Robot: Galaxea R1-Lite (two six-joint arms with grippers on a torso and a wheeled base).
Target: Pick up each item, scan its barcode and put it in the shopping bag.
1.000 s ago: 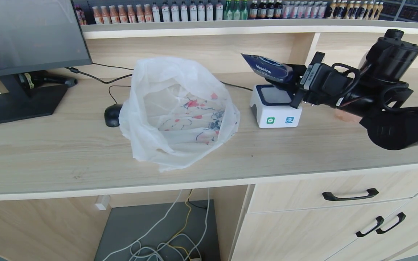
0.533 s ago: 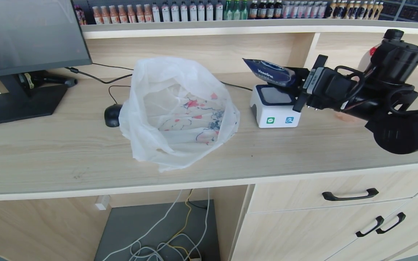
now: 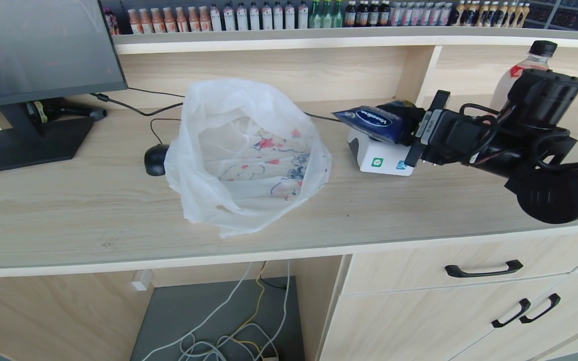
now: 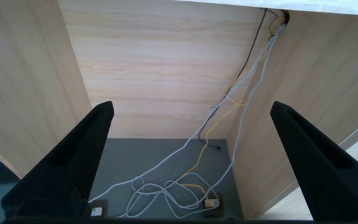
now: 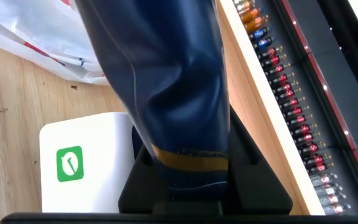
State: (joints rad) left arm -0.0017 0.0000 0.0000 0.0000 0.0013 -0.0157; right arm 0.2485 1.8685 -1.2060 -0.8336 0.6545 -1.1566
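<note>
Blue tube pinched by right pincer, covering scanner top, left pincer spread.

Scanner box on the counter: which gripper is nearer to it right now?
Right. The right gripper holds the blue tube right over the scanner box. The left gripper hangs open below the counter, well away from it.

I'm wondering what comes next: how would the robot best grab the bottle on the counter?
Probably round the body of the bottle, just under the shoulder, coming level from the front: it stands upright, with a narrow cap on top. First the right gripper must drop its tube.
</note>
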